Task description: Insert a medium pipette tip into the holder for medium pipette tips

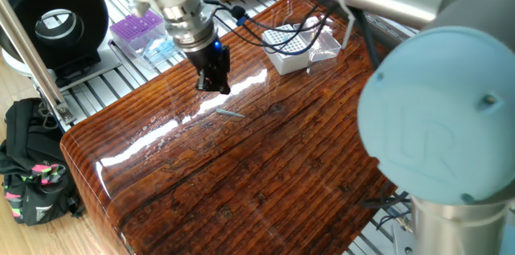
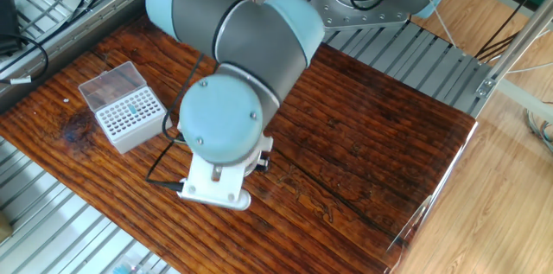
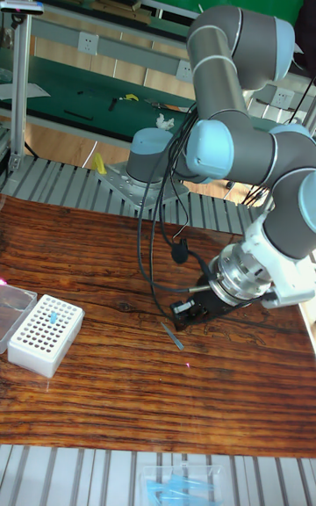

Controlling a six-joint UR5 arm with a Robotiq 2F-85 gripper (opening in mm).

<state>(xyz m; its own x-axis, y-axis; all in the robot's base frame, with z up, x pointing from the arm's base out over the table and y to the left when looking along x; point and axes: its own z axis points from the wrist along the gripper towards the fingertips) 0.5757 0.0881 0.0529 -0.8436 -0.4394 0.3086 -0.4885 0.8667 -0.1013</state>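
The medium pipette tip (image 1: 231, 113) lies flat on the glossy wooden table, a thin greyish cone; the tall fixed view also has the tip (image 3: 173, 336) in sight. My gripper (image 1: 216, 84) hangs tilted just above the wood, a little to the upper left of the tip, nearly closed and holding nothing. In the tall fixed view the gripper (image 3: 186, 316) is right beside the tip's upper end. The holder for medium pipette tips (image 1: 288, 49) is a white block with a hole grid and a clear lid, farther back. In the other fixed view the holder (image 2: 130, 117) shows, while the arm hides the tip and fingers.
A purple grid-topped box (image 1: 137, 28) and a blue packet (image 1: 163, 48) lie on the slatted metal bench left of the table. A black ring-shaped device (image 1: 56, 18) stands at far left, a black bag (image 1: 28, 166) on the floor. Cables hang in front of the holder.
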